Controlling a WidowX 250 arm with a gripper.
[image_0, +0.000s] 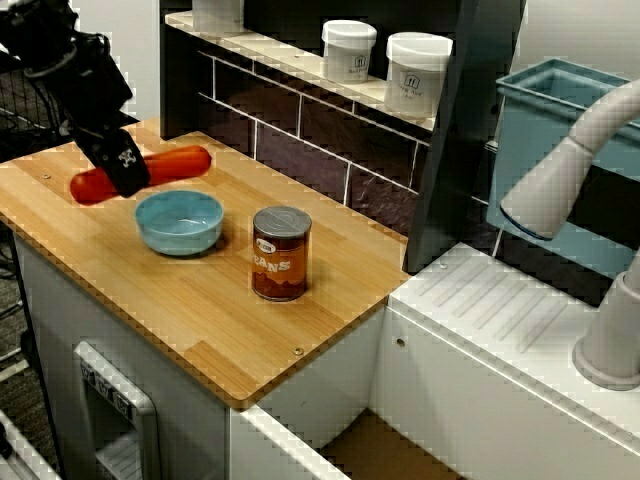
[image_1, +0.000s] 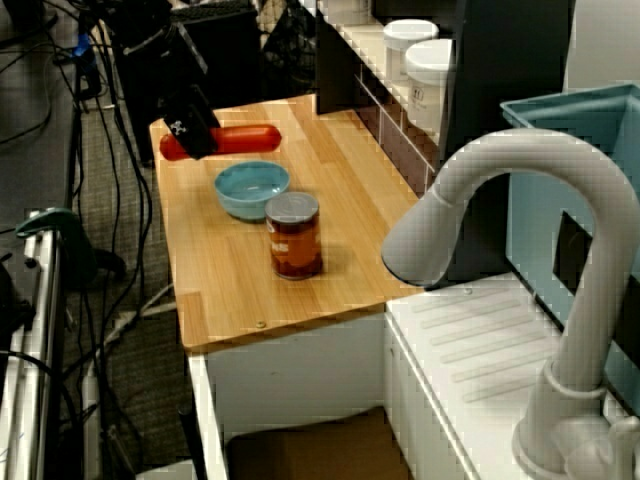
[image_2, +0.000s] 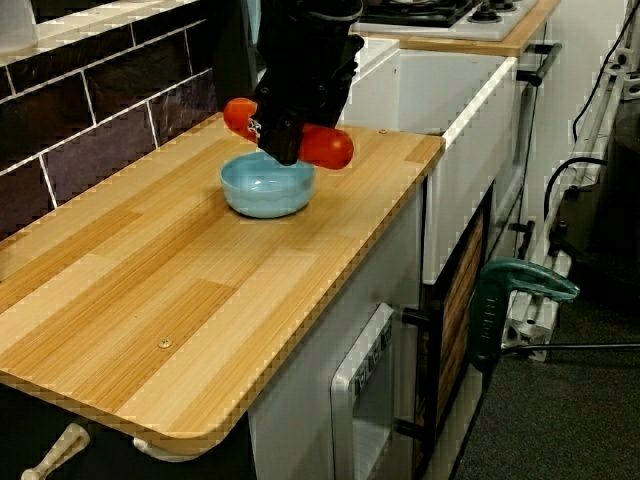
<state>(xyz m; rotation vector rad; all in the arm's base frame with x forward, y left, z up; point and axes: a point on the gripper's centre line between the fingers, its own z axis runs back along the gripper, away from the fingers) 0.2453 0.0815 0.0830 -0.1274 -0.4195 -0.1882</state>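
Down low over a wooden tabletop (image_0: 200, 320), a black claw (image_0: 125, 162) set across a long red sausage (image_0: 180, 163). Sausage held up above the wood, its middle hidden under the claw, one rounded end poking out on each side. Claw clamped on the sausage, not merely resting over it. Just beside the claw, toward the front edge of the tabletop, a light blue bowl (image_0: 180, 222), upright, close to the sausage but apart from it. Beyond the bowl, farther from the claw, an upright tin of beans (image_0: 281, 253) with an orange-brown label, near the bowl without touching. Well apart from the claw, up on a shelf (image_0: 290, 65) behind the tabletop, two white lidded jars (image_0: 349, 50) side by side. Farthest from the claw, a white tap (image_0: 570, 170) and a blue tub (image_0: 545, 110).
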